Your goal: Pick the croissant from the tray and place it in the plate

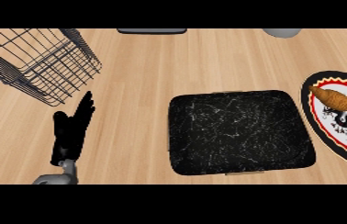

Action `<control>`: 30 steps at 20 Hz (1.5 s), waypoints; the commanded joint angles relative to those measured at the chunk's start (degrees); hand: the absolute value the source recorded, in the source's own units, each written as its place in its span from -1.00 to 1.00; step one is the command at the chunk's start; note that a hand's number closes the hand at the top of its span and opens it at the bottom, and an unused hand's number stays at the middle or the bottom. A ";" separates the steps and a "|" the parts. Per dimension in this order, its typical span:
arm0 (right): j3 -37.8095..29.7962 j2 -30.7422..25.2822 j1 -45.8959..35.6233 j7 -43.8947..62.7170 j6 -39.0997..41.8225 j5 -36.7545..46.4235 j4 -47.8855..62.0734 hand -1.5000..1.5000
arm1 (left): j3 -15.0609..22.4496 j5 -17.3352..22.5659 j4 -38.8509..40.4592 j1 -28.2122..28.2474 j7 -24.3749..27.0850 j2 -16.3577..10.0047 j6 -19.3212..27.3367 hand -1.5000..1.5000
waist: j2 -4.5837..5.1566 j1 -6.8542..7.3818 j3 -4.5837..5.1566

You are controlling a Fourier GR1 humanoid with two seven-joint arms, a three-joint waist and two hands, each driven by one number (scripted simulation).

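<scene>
The brown croissant (328, 97) lies on the plate (318, 109), a white plate with a black and orange rim at the right edge of the head view, partly cut off. The black marbled tray (238, 132) sits in the middle right of the counter with nothing on it. My left hand (73, 129) rests at the lower left, fingers straight and pointing up, holding nothing. My right hand does not show.
A black wire basket (47, 62) stands at the upper left. A dark flat object (152, 30) and a grey round object (282, 32) sit at the counter's far edge. Bare wooden counter (149, 81) lies between basket and tray.
</scene>
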State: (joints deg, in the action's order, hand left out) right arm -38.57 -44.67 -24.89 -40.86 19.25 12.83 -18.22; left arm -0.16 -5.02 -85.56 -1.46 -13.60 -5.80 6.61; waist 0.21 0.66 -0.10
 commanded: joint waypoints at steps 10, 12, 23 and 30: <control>2.77 -2.37 -0.04 -0.09 -6.52 -0.26 4.36 -1.00 | -0.06 -1.82 -0.98 -1.31 -1.26 0.27 0.76 0.00 | 0.03 0.04 -0.02; 2.69 -0.99 1.73 -2.49 -8.91 -0.48 5.09 -1.00 | -0.99 -0.73 2.94 -1.28 1.67 1.27 0.73 0.00 | 0.08 -0.05 -0.02; 1.89 -3.83 4.16 -5.60 -9.50 -1.27 9.28 -1.00 | -1.58 -0.40 2.91 -2.43 0.59 0.34 -0.49 0.00 | 0.30 0.49 -0.19; 0.26 -6.98 6.96 -6.96 -6.17 -3.38 9.81 -1.00 | 0.31 -2.09 1.36 -1.19 0.91 1.56 0.47 0.00 | 0.23 0.26 -0.20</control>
State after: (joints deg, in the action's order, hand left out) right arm -37.63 -51.09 -20.11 -45.75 11.64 10.48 -8.68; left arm -0.38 -6.63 -84.23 -3.26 -13.49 -4.53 7.07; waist 0.49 1.14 -0.31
